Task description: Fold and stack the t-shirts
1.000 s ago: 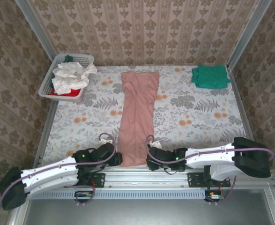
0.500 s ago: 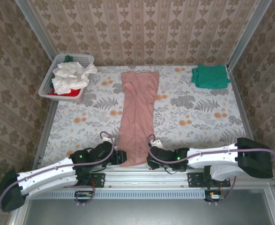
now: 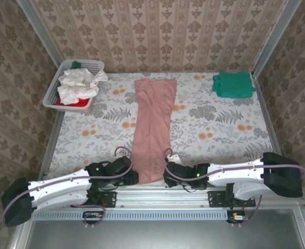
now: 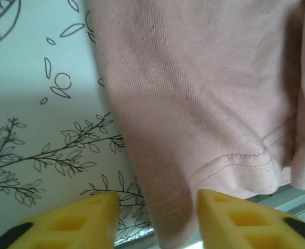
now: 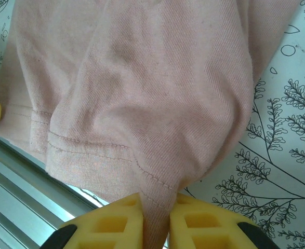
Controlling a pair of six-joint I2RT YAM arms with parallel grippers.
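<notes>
We are gripping the near hem of the pink t-shirt (image 3: pixel 153 124).
Right end effector (image 5: pixel 156 208) pinches it; left end effector (image 4: pixel 157 203) gapes astride, must close next.

Floral table (image 3: pixel 220 124) — pink shirt (image 3: pixel 153 124), teal shirt (image 3: pixel 233 84), basket (image 3: pixel 52 93)

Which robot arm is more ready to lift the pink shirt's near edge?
Right. The right fingers are shut on the pink shirt at its hem corner. The left fingers stand open around the other corner, not gripping yet, so that arm probably must close first.
</notes>
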